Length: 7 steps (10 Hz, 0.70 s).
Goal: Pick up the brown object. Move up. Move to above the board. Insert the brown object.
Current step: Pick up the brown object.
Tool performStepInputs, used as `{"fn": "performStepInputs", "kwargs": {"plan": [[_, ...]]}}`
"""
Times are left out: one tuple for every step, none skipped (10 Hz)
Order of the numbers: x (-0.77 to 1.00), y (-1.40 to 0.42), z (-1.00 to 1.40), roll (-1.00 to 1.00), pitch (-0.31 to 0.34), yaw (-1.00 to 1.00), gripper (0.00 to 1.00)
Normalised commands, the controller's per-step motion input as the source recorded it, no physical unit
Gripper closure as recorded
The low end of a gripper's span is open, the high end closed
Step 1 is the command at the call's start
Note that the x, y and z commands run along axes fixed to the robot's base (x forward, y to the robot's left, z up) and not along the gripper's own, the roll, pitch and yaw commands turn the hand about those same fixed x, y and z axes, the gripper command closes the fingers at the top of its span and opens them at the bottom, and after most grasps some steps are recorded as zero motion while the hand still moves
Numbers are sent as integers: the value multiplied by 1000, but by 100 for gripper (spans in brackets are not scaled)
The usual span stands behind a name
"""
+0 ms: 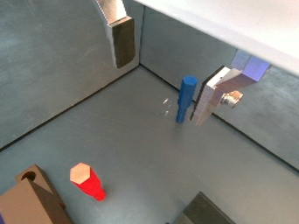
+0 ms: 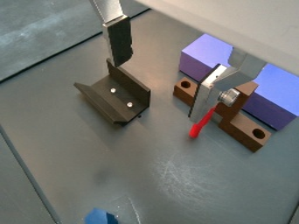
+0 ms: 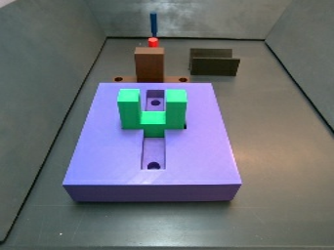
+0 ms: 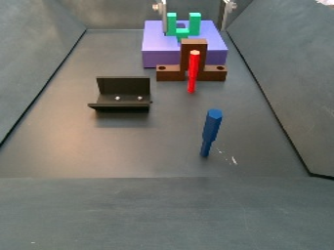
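While untouched, brown object (image 2: pixel 239 122) T-shaped.

Both fingers of the gripper (image 4: pixel 228 8) show at the top edge; its jaws stand wide open. Closest to it lies the purple-blue board (image 4: pixel 156 44), which carries a green U-shaped block (image 4: pixel 185 24). Next out from the gripper, the brown object (image 4: pixel 170 70) touches the board's edge, with a red peg (image 4: pixel 193 76) standing in front of it. Further off sits the dark fixture (image 4: pixel 121 95). Farthest from the gripper, a blue peg (image 4: pixel 210 133) stands upright on the grey floor (image 4: pixel 78 146).
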Motion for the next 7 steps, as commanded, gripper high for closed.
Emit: {"fn": "performStepInputs", "kwargs": {"plan": [[-251,-274,0,0,-84,114,0],[-409,-663,26,54,-230,83,0],[-337,-714,63,71,-210,0,0],[-243,-706,54,40,-187,0,0],[-163,-754,0,27,-171,-49,0],[-17,-743,0,0,-124,-160,0],[54,-814,-197,51,-4,-191,0]]}}
